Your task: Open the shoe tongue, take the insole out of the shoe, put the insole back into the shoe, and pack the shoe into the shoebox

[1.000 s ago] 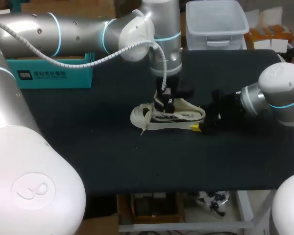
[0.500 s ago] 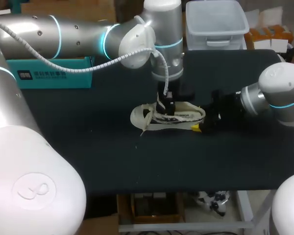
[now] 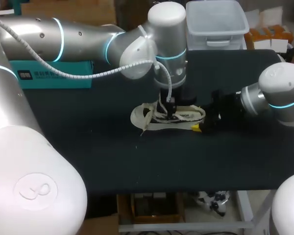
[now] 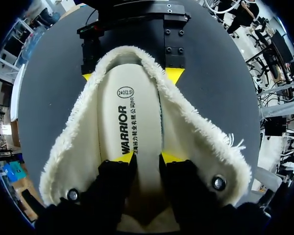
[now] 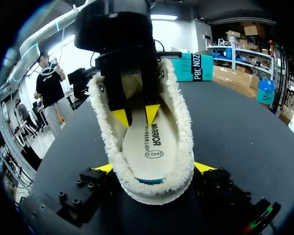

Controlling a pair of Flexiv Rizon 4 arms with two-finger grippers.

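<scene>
- Left gripper (image 4: 147, 157): fingers narrowly apart, both yellow tips set down on the insole (image 4: 130, 107). They rest on top of it and do not pinch it.
- Change: over the last second the left arm has shifted right and dropped, sinking its gripper deeper into the shoe (image 3: 152, 120). The shoe and the right arm have not moved.
- Meaning, as a judgement: the insole step is in hand, and packing has not begun.
- Right gripper (image 5: 153, 169): spread wide and clamped on the heel from both sides, steadying the shoe.
- Insole: lies flat inside the fleece-lined shoe at mid-table.
- Room: bare table (image 3: 88, 147) lies near and left of the shoe, well apart from the near edge.
- Shoebox (image 3: 54, 76): at the far left, with the left arm spanning above the way to it.
</scene>
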